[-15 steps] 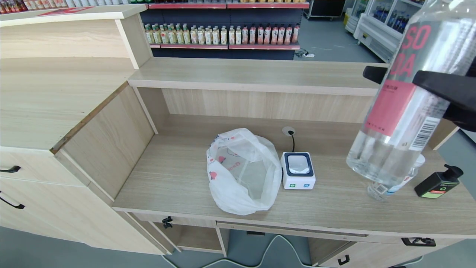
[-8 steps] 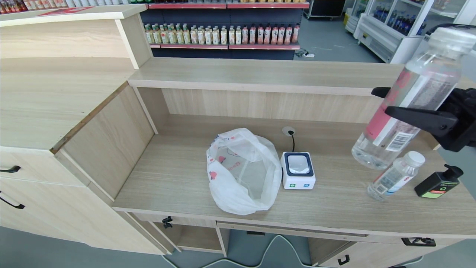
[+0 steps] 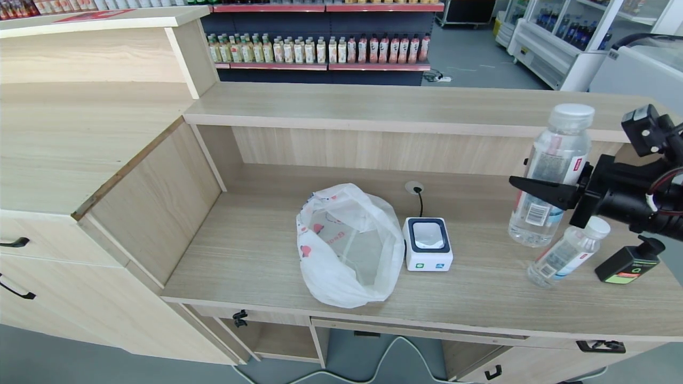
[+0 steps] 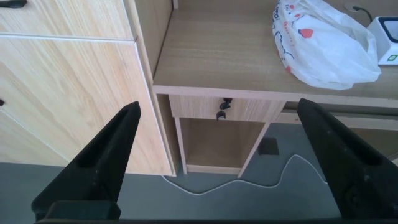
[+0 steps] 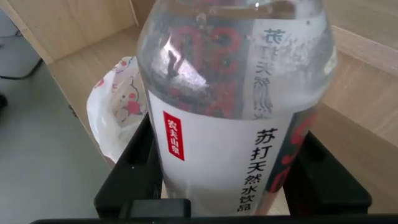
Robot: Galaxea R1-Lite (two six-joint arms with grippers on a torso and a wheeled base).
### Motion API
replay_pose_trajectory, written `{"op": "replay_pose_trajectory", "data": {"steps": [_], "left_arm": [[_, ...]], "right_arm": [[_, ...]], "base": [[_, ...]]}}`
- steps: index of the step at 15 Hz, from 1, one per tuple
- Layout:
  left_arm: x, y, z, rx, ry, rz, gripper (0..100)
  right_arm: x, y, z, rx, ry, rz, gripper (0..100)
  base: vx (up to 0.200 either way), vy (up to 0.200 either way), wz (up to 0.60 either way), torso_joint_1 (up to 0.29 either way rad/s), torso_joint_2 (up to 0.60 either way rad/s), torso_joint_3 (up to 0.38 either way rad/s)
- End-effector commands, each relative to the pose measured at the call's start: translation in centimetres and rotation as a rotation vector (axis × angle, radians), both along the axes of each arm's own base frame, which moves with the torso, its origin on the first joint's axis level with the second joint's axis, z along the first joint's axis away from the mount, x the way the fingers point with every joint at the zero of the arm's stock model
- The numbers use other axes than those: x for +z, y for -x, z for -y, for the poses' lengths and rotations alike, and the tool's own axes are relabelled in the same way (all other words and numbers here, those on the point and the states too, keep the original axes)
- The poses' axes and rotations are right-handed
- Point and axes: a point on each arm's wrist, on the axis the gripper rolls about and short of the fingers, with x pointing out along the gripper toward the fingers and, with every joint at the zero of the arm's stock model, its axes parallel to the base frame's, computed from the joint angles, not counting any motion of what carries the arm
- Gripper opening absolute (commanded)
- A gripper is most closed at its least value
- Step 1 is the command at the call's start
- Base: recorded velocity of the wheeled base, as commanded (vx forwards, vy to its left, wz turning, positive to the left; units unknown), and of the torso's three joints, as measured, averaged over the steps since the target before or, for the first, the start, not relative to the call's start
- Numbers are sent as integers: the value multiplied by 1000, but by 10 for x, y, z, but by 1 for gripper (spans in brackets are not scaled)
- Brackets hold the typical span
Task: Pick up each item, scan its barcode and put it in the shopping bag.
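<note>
Item in hand: the bottle (image 3: 549, 176), clear with a red-and-white label, is upright over the right end of the bench (image 3: 256, 250). The right gripper (image 3: 541, 184) is closed around its mid-body, one finger across the near face. The base clears the bench. The barcode (image 3: 535, 213) sits low on the label, facing near.

Hazards, as judged:
- Slip. The wall is smooth and round and the hold is on the label; tilting it for scanning could let it slide or twist in the jaws.
- Missed scan. The scanner (image 3: 427, 242) is well to the left, window up. The barcode faces sideways, so it probably needs turning down towards the window.
- Collision. A small bottle (image 3: 565, 253) stands upright just beside the held bottle's base, with a black pump bottle (image 3: 629, 261) to its right. A low sweep could knock either one off.
- Bagging. The bag (image 3: 347, 245) is slack, thin plastic, touching the scanner's left side, its mouth open towards the near right. A heavy bottle could catch the rim or collapse the mouth.

The left gripper (image 4: 219, 106) is higher than the bench's near left edge, jaws wide apart and empty.

Surface: pale wood-grain bench, recessed under a raised ledge (image 3: 373, 106), with a side panel on the left. The scanner's cable runs to a grommet (image 3: 414, 187) behind it. A keyed drawer (image 4: 222, 111) sits below.

Room: shop floor, drinks shelving (image 3: 320, 50) beyond the ledge, chillers (image 3: 544, 37) far right.
</note>
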Motion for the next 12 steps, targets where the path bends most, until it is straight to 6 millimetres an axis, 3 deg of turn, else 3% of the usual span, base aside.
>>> {"op": "replay_pose_trajectory", "data": {"steps": [1,7,9,12], "left_arm": [[0,0,0,1,1,1,100],[0,0,0,2,-1,1,100],[0,0,0,1,-1,1,100],[0,0,0,1,1,1,100]], "right_arm": [[2,4,-4,-32,0,11,0],[6,-3,8,-108,-3,25,0],[3,-7,7,-226,-5,5,0],[-2,-18,-17,-355,-40,-30,0]], "base": [[0,0,0,0,0,0],[0,0,0,0,0,0],[0,0,0,0,0,0],[0,0,0,0,0,0]]}}
